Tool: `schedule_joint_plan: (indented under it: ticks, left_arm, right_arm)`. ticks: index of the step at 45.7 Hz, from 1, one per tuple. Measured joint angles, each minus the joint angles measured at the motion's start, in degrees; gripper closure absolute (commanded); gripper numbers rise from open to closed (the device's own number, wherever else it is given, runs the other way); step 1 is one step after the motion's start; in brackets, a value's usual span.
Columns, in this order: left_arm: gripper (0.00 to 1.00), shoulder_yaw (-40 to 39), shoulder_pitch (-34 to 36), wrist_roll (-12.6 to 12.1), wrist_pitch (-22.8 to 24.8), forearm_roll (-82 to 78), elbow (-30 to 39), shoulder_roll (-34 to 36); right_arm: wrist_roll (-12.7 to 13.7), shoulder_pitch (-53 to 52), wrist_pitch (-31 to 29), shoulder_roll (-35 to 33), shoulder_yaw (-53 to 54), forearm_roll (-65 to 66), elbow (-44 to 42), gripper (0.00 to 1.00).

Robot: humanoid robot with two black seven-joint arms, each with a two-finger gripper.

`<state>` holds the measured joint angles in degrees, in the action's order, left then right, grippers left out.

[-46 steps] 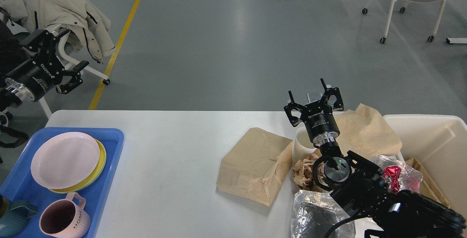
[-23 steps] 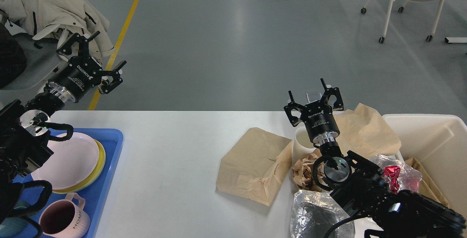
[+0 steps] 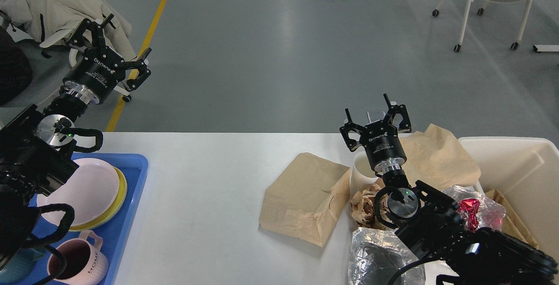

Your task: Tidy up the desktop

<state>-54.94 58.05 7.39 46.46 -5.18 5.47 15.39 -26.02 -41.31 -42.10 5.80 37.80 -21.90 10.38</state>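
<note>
Both claws gape empty — right claw (image 3: 375, 119) right of centre could topple the white paper cup (image 3: 362, 172) below, scattering litter across the table (image 3: 205, 180); left claw (image 3: 109, 47) upper left.

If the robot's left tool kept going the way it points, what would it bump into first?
Probably the coat draped on the chair. The left tool is open, pointing up and away past the table's far edge, and the coat shows right behind its fingers, though depth is hard to judge.
</note>
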Motion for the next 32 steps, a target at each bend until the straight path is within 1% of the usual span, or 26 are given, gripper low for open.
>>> schedule_joint_plan:
  ticks: [7, 12, 22, 32]
  left_arm:
    - [0.00, 0.19, 1.17, 0.06, -2.85, 0.00, 0.00, -1.98]
    - [0.00, 0.26, 1.17, 0.06, -3.66, 0.00, -0.01, -3.01]
    - [0.00, 0.31, -1.54, 0.06, -3.56, 0.00, -0.04, -3.46]
    - [0.00, 0.25, -7.00, 0.16, -1.93, 0.00, -0.02, -3.61]
  right_arm:
    - [0.00, 0.00, 0.00, 0.00, -0.01, 0.00, -0.05, 0.00]
    - [0.00, 0.00, 0.00, 0.00, -0.01, 0.00, -0.06, 0.00]
    - [0.00, 0.00, 0.00, 0.00, -0.02, 0.01, -0.05, 0.00]
    - [0.00, 0.00, 0.00, 0.00, -0.02, 0.03, -0.03, 0.00]
